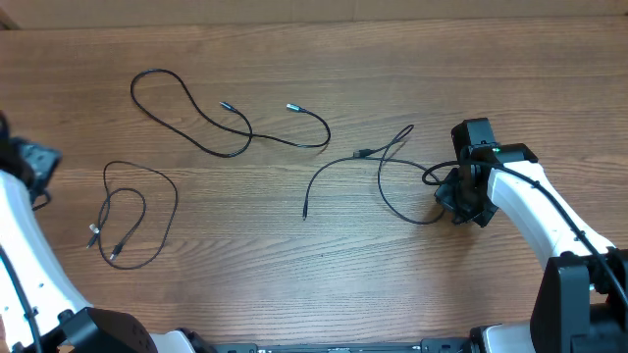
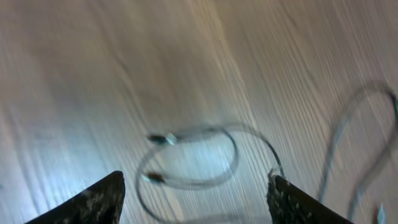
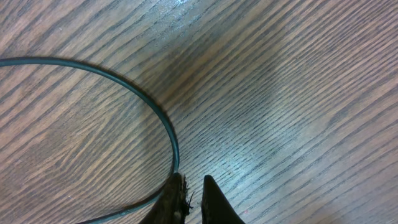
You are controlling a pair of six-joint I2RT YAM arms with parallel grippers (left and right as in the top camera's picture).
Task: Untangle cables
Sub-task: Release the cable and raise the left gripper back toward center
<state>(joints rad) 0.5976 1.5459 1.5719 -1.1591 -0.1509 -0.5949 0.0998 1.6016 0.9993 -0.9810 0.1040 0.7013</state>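
Note:
Three thin black cables lie on the wooden table. One loops at the upper left [image 1: 186,108], with silver plugs near the middle. One is coiled at the left [image 1: 137,211] and shows blurred in the left wrist view [image 2: 205,155]. The third [image 1: 388,176] runs from the centre to my right gripper [image 1: 456,201]. In the right wrist view, the right gripper's fingers [image 3: 194,183] are almost closed with nothing between them. That cable [image 3: 165,124] curves against the outside of the left finger. My left gripper [image 2: 196,179] is open and empty above the coiled cable.
The left arm [image 1: 25,167] is at the table's far left edge. The right arm [image 1: 535,201] reaches in from the lower right. A thicker black robot wire [image 1: 437,175] loops beside the right wrist.

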